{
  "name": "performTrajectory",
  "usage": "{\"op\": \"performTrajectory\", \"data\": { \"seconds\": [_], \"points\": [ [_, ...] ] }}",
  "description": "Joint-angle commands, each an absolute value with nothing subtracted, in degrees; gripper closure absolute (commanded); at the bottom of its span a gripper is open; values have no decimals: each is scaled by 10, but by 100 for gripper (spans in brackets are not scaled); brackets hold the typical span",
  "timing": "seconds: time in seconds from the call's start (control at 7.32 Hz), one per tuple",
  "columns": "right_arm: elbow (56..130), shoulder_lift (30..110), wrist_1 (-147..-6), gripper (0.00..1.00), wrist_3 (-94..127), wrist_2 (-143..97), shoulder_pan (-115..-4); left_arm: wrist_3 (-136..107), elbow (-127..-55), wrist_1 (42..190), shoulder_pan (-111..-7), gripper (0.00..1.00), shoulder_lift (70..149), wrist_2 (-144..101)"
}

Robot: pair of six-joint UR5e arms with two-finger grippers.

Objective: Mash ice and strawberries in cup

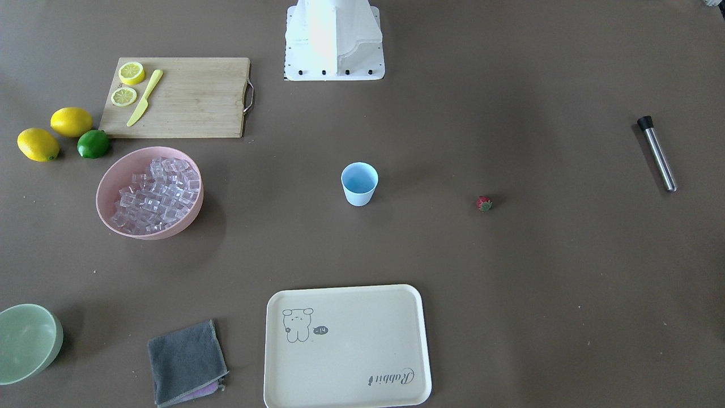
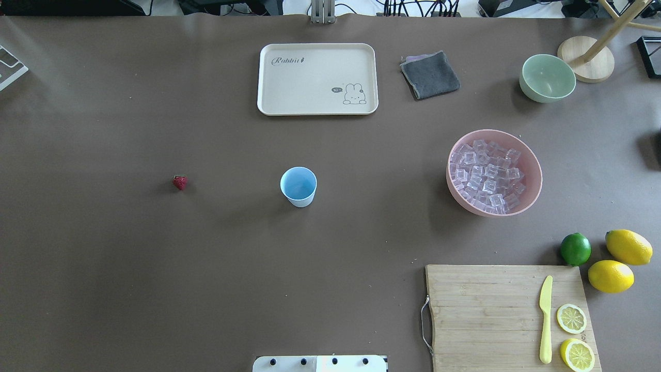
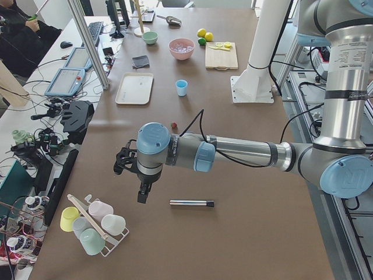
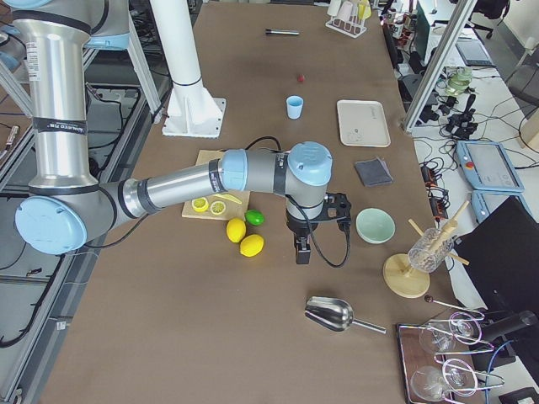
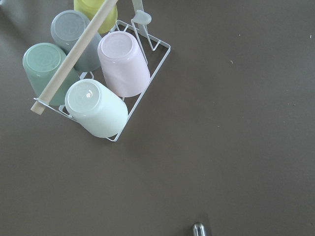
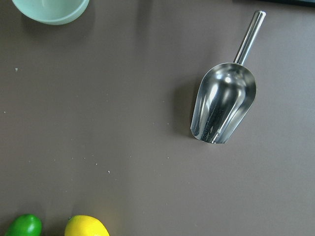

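Blue cup [image 2: 298, 186] is standing mid-table, one strawberry [image 2: 179, 182] lying well apart, many ice cubes [image 2: 485, 175] filling one pink bowl [image 2: 532, 165]. I cannot tell whether the left gripper [image 3: 141, 196] or the right gripper [image 4: 301, 252] is clenching.

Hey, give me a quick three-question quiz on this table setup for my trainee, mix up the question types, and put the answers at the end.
1. True or false: the cup is upright and empty.
2. Multiple choice: the ice is A) in the cup, B) in the pink bowl, C) in both.
3. Fill in the blank: the strawberry lies on the table apart from the cup, on the robot's ____ side of it.

Key: 1 true; 2 B; 3 left.
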State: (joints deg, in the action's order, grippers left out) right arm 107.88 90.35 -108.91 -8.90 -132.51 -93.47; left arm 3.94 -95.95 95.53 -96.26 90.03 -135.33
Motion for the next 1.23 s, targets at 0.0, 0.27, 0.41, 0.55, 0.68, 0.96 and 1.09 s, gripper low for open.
{"op": "performTrajectory", "data": {
  "seconds": [0.0, 0.27, 0.41, 0.55, 0.68, 0.96, 1.09],
  "points": [
    [1090, 883, -1088, 0, -84, -1331, -918, 35, -959, 954, -962, 1, 889, -1351],
    [1123, 863, -1025, 0, -80, -1340, -835, 36, -968, 956, -962, 1, 871, -1353],
    [1138, 861, -992, 0, -34, -1339, -801, 36, -967, 955, -962, 1, 871, -1352],
    [1159, 853, -991, 0, 25, -1334, -749, 36, -963, 955, -962, 1, 874, -1352],
    [1158, 824, -991, 1, 91, -1321, -694, 36, -963, 955, -962, 1, 875, -1352],
    [1164, 785, -984, 1, 280, -1271, -598, 36, -961, 955, -962, 1, 879, -1352],
    [1158, 785, -961, 1, 307, -1243, -558, 36, -961, 955, -962, 1, 880, -1352]
  ]
}}
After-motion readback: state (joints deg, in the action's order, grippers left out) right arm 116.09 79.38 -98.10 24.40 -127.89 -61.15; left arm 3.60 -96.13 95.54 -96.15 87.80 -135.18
